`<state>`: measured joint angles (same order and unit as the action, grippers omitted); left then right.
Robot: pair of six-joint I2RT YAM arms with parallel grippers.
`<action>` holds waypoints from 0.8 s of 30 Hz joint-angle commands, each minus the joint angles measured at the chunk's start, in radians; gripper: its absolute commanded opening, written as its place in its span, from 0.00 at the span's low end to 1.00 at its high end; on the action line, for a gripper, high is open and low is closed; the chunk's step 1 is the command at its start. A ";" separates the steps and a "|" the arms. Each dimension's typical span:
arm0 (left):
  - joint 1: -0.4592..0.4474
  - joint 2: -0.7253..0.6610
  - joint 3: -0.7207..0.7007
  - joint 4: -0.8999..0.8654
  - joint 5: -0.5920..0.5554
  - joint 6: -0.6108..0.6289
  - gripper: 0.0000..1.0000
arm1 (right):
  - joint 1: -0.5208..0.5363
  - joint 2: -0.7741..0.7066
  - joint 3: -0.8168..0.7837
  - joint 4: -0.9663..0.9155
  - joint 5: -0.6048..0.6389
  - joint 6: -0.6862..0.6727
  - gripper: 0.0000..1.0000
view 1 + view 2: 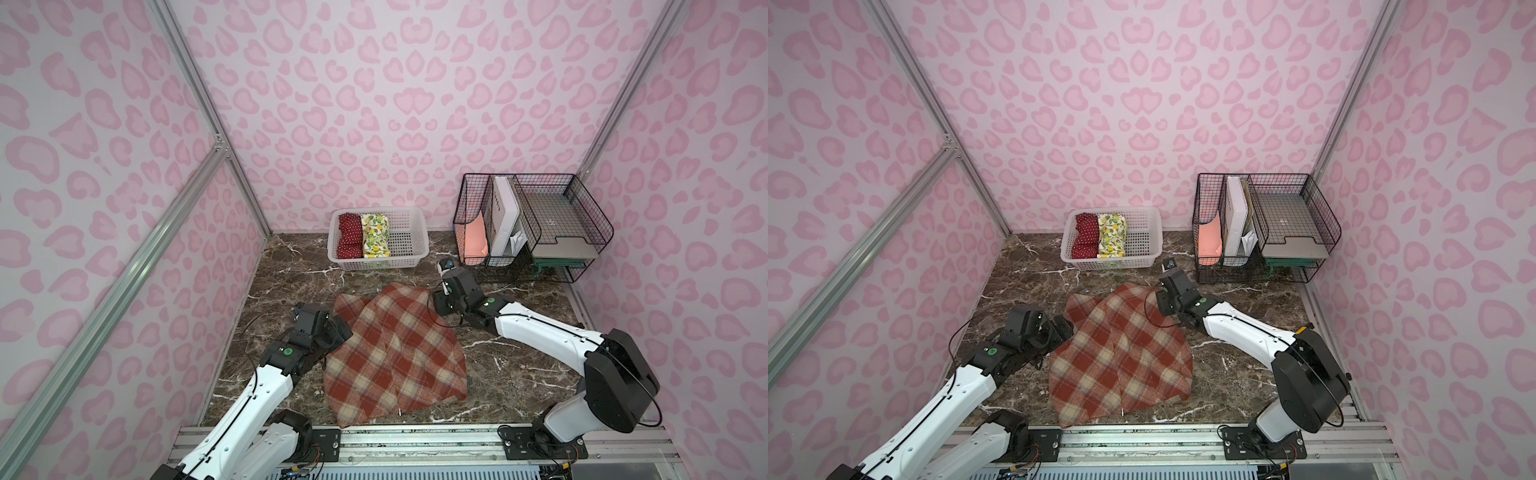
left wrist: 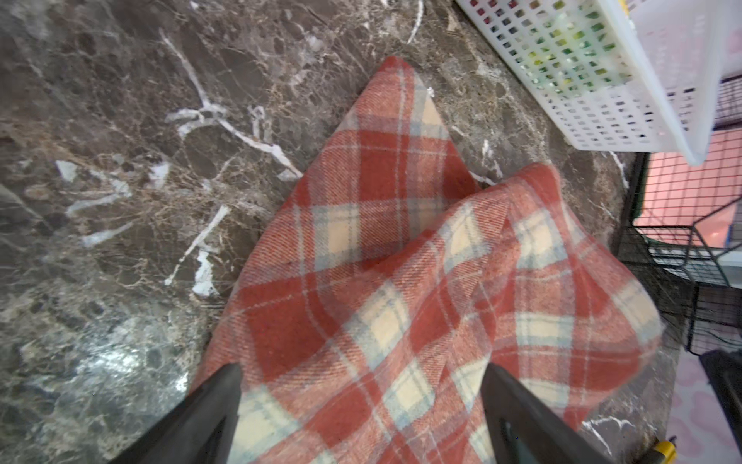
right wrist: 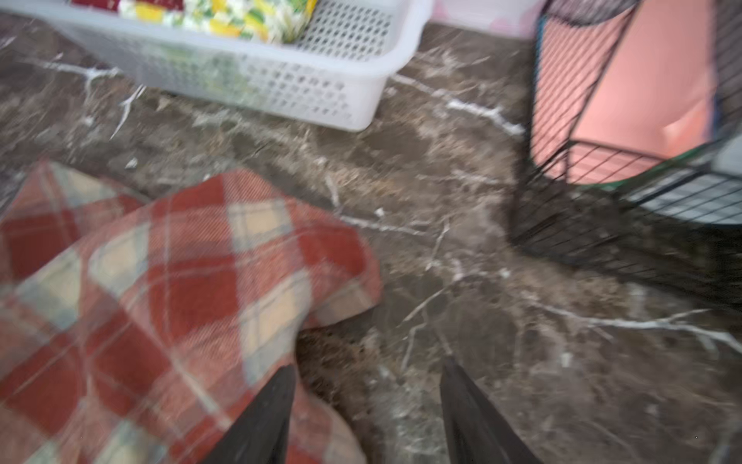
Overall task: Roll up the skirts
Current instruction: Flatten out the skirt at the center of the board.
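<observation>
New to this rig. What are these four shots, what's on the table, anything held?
Two white robot arms work at a marble table. Two pictures come from one overhead stereo camera, so they nearly match; the other two come from a camera on each arm's wrist, looking past its gripper. A plaid skirt lies spread between the arms, not yet rolled. At the back, a white basket holds the polka-dot skirt and lemon-print skirt, bundled up; a black wire organizer stands beside it. The left gripper is open above the plaid; the right gripper is open at the plaid's edge. Nothing is held.
</observation>
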<state>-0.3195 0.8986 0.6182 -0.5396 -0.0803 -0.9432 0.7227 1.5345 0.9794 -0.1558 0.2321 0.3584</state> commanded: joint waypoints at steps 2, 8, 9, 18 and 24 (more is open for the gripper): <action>0.014 0.142 0.068 0.112 -0.100 0.064 0.86 | 0.011 -0.012 -0.068 0.057 -0.089 0.047 0.60; 0.089 0.563 0.370 0.022 -0.137 0.079 0.74 | 0.016 0.008 -0.067 0.047 -0.100 0.044 0.62; 0.090 0.630 0.394 0.026 -0.147 0.079 0.74 | 0.017 0.014 -0.068 0.050 -0.099 0.041 0.63; 0.065 0.876 0.444 0.113 -0.241 0.116 0.82 | -0.021 -0.004 -0.106 0.052 -0.147 0.012 0.64; 0.064 0.941 0.481 0.102 -0.339 0.147 0.35 | -0.043 -0.034 -0.132 0.061 -0.166 -0.010 0.63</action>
<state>-0.2558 1.8133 1.0828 -0.4362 -0.3500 -0.8318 0.6865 1.5078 0.8539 -0.1074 0.0891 0.3664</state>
